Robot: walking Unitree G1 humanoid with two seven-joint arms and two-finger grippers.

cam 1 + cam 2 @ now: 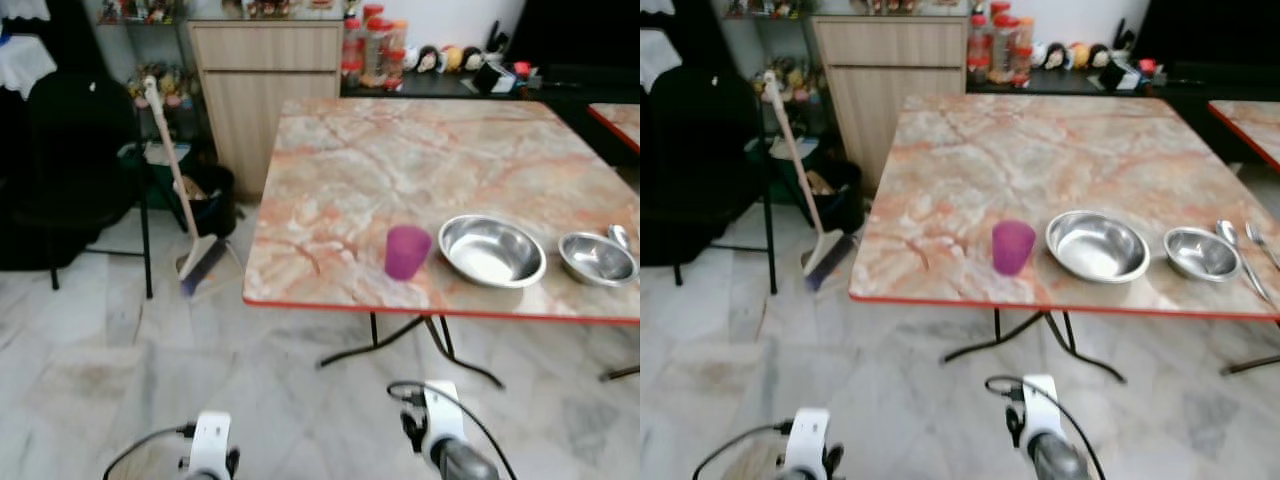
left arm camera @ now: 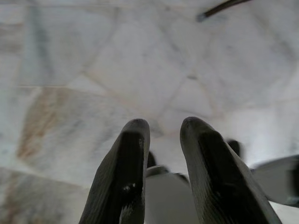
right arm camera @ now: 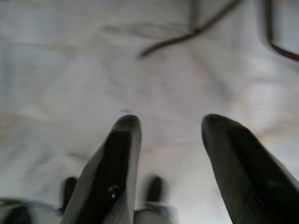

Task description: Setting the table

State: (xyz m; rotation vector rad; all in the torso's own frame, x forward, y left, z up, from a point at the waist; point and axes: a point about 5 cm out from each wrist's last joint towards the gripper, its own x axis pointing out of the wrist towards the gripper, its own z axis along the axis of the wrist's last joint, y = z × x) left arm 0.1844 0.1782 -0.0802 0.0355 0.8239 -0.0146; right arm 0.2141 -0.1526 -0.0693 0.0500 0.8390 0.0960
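Note:
A marble-patterned table [image 1: 400, 170] with a red edge stands ahead of me. Near its front edge stands a purple cup [image 1: 407, 251]. To the right of it sit a large steel bowl [image 1: 492, 250] and a smaller steel bowl [image 1: 597, 258]. A spoon and a fork [image 1: 1232, 243] lie beside the small bowl. Both arms hang low in front of the table, the left arm [image 1: 210, 450] and the right arm [image 1: 445, 440]. The left gripper [image 2: 164, 123] points at the floor, slightly open and holding nothing. The right gripper [image 3: 170, 119] is open wider over the floor.
A broom [image 1: 180, 190] leans by a dark bin [image 1: 210, 200] left of the table, with a black chair [image 1: 80, 170] further left. A wooden cabinet [image 1: 265, 90] stands behind. Folding table legs [image 1: 410, 340] spread under the front edge. A second table [image 1: 620, 120] is at far right.

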